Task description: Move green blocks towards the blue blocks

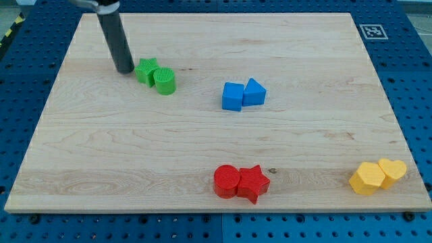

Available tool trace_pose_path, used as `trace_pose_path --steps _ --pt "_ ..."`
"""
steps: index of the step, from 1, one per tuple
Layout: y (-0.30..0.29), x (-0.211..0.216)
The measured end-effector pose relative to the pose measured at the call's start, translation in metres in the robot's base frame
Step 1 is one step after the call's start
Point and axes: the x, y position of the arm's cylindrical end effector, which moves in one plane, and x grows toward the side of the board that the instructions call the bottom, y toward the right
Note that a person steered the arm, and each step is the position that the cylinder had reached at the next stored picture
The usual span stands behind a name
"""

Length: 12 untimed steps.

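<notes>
My tip [125,70] rests on the board at the view's upper left, just left of the green star block [146,70], close to it or touching it. The green cylinder block [165,81] sits against the star's lower right side. The blue cube block [232,96] and the blue triangular block [254,92] stand together near the middle of the board, to the right of the green pair with a wide gap between.
A red cylinder block [226,181] and a red star block [253,182] sit together near the bottom edge. A yellow hexagonal block [367,178] and a yellow heart-shaped block [393,170] sit at the bottom right. The wooden board [101,155] lies on a blue perforated table.
</notes>
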Motion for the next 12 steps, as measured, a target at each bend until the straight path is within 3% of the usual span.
trace_pose_path --steps 1,3,4,5,6,7,9,10,11,12 --pt "0.033 0.038" --pt "0.131 0.041" --pt "0.112 0.055" --pt "0.044 0.071" --pt "0.009 0.045" --pt "0.024 0.006" --pt "0.098 -0.027" --pt "0.088 -0.040" --pt "0.115 -0.045" --pt "0.165 -0.045"
